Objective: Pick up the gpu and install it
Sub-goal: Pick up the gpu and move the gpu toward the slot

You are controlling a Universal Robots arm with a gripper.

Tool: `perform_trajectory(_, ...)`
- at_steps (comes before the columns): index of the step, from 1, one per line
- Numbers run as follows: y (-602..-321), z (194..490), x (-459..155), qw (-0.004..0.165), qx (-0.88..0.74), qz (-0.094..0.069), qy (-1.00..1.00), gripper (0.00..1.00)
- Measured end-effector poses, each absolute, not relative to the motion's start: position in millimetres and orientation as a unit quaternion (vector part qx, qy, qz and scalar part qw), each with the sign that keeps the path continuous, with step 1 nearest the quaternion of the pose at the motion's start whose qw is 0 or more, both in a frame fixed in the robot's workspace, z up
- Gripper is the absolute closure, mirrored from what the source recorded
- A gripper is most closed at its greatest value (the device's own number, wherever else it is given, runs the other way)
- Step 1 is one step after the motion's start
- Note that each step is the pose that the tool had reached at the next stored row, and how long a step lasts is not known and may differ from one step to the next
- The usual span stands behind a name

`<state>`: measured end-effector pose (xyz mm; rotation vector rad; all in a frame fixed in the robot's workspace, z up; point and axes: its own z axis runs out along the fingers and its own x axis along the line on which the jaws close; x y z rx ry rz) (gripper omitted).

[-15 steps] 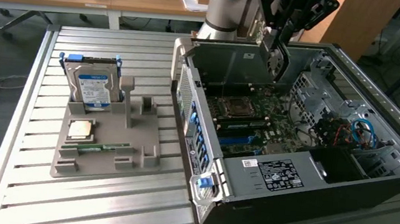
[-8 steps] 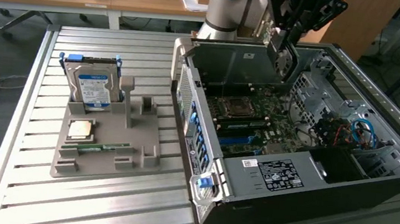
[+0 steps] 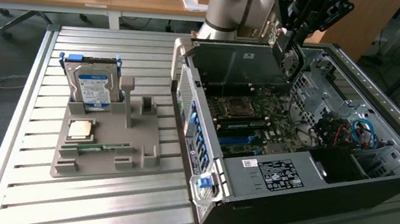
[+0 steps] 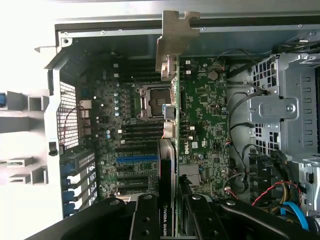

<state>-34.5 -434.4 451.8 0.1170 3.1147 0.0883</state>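
Gpu (image 4: 167, 162) sits clamped edge-on between the jaws of my gripper (image 4: 169, 220), hanging above the motherboard (image 4: 205, 115) in the open case (image 3: 309, 204). My worry: the silver bracket (image 4: 172, 37) snags the case wall, or the card tilts and scrapes the CPU socket (image 4: 151, 102).

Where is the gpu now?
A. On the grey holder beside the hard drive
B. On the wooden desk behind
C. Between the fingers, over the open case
C: the fingers clamp the gpu edge-on above the motherboard of the open case.
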Motion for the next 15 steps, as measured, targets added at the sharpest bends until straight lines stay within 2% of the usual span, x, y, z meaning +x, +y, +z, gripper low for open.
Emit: perform_trajectory(15,-434,451,-16,0.011,0.034,0.028,0.999,0.74)
